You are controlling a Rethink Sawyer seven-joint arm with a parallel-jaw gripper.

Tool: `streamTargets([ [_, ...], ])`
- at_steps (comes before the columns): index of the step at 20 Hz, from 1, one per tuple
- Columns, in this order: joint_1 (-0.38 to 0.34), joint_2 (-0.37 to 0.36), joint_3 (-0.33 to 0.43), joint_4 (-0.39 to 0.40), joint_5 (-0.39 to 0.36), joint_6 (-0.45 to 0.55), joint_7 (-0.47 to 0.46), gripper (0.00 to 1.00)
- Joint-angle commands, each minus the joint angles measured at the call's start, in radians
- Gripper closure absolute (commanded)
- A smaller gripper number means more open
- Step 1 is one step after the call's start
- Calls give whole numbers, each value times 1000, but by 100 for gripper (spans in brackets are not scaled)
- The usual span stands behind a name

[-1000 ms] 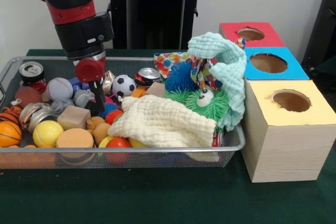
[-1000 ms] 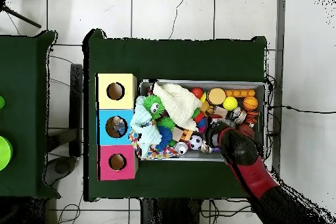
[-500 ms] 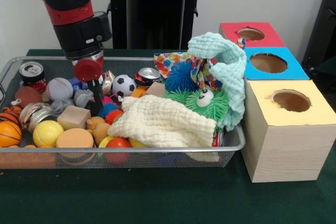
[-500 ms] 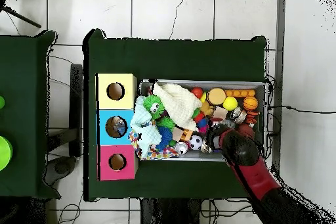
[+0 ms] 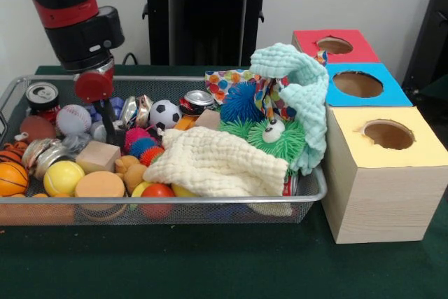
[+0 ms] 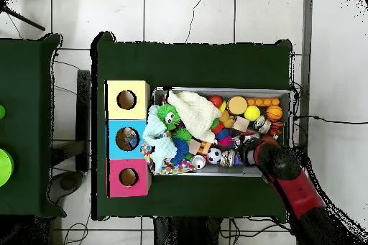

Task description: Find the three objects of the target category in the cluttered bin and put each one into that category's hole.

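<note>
Arm: red/black, comes down over the left part of the bin in front view; red disc at the wrist end.
Gripper (image 5: pixel 110 131): black tip reaches down among the clutter, just right of the baseball (image 5: pixel 73 119), near a silver crushed can (image 5: pixel 134 110). Jaws: can't tell if apart or together, tip is narrow and partly hidden by the items.
Bin (image 5: pixel 175 199): wire mesh basket on green tabletop (image 5: pixel 210 264), packed full.
Balls: soccer ball (image 5: pixel 165 113) mid-back; yellow ball (image 5: pixel 63 177) and basketball (image 5: pixel 12 178) front left; red ball (image 5: pixel 158 191) at front rim.
Cans: one w/ top up at back left (image 5: pixel 42 95), another (image 5: pixel 198 101) beside the soccer ball.
Other clutter: wood block (image 5: pixel 98 155), pink and blue spiky balls (image 5: pixel 138 141), cream cloth (image 5: pixel 217 162) draped over the front right, mint cloth (image 5: pixel 301 96) hanging over the right end, green fuzzy toy w/ eye (image 5: pixel 269 138), blue spiky toy (image 5: pixel 241 101).
Boxes: red (image 5: pixel 336 45), blue (image 5: pixel 358 83), yellow (image 5: pixel 385 138) in a row right of the bin, each w/ round hole on top; yellow one touching the bin's end.
Overhead: arm (image 6: pixel 287 185) covers the bin's lower right corner.
</note>
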Motion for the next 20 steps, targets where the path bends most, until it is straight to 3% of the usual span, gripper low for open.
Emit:
streamTargets([
  [1, -12, 13, -33, -167, -54, 51, -4, 0],
  [9, -35, 62, -22, -224, -88, 87, -16, 0],
  [20, -103, 173, 64, -228, -119, 28, -16, 0],
])
